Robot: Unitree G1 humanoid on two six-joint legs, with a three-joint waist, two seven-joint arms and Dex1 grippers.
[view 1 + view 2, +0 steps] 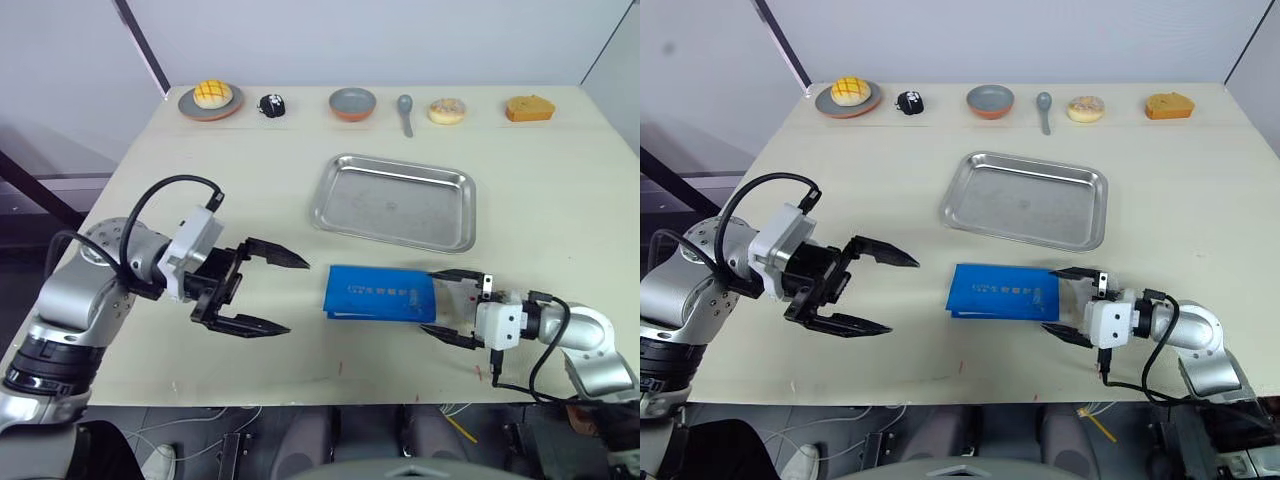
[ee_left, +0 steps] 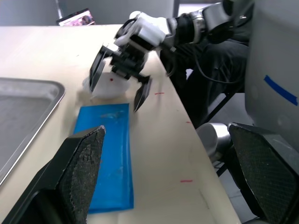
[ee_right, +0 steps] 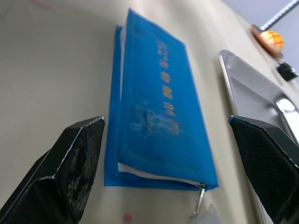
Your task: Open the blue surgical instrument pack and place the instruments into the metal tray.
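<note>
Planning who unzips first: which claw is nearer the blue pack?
Right. The right claw sits open at the blue pack's right end, fingers straddling its edge. The left claw is open too, apart from the pack's left end.

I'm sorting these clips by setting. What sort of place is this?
Probably a robot test lab, not a clinic: a plain table holds a blue pack and a steel tray, with toy food and a bowl lined along its far edge.
</note>
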